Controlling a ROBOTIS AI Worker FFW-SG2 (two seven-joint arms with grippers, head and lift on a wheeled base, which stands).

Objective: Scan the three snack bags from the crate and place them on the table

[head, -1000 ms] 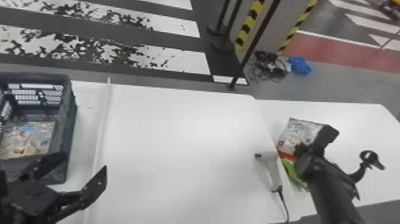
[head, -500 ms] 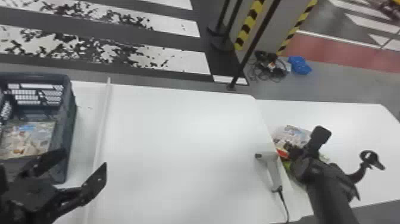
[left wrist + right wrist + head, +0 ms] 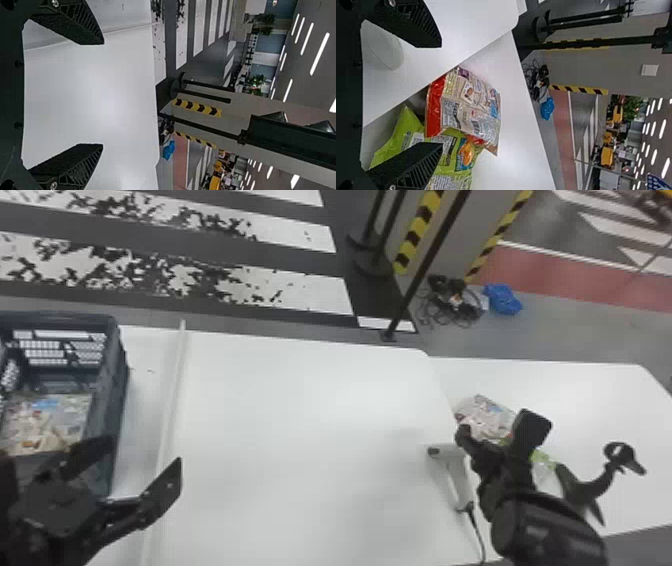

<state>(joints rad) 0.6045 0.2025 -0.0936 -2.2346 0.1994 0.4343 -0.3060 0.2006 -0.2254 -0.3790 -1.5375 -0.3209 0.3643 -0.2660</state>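
Seemingly, I'm finishing the second placement, left and right jaws standing wide. The beige printed bag [image 3: 47,422] is needing lifting from the dark plastic crate [image 3: 114,390].

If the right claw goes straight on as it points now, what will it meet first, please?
Probably the red-ended snack bag, lying partly over the green bag. It shows between the open fingers of the right claw, but depth is unclear.
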